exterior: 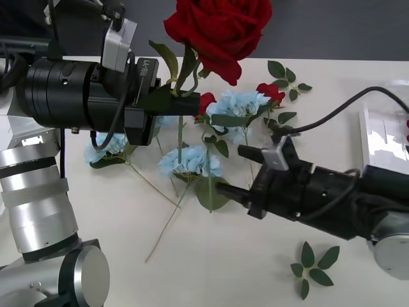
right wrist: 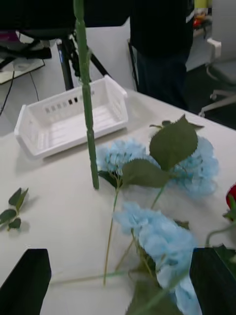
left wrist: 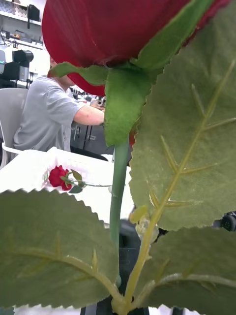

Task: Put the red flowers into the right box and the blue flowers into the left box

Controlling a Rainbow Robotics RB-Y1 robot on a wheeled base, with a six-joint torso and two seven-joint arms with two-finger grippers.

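**Left arm holding up a red rose while the right arm moves over the hydrangeas**

The left gripper (exterior: 182,99) is holding one red rose (exterior: 220,27) upright above the table (exterior: 96,211), its fingers clamped on the stem just under the leaves, the bloom riding high and close to the front camera. The stem (right wrist: 86,98) is hanging straight down, its tip well above the tabletop by the pale-blue hydrangea clusters (exterior: 192,161).

The right gripper (exterior: 233,173) is moving well above the middle of the table, its black fingers (right wrist: 27,285) spread apart and empty, with a hydrangea head (right wrist: 162,238) lying between and just beyond them.

The remaining flowers are lying in a loose heap at the table's centre: several hydrangeas, and a red rose (exterior: 271,93) toward the far side. A loose leaf sprig (exterior: 313,265) is sitting near the right arm.

The right box (exterior: 383,137) is standing at the right edge of the table, and the left wrist view shows a rose (left wrist: 60,177) already lying in it. The left box (right wrist: 73,118) is standing empty at the left

The step in hand appears to be carrying a rose to its basket. Since the right box is well apart from the left arm, the next move likely calls for a handover to the open right gripper, or a long reach across the heap
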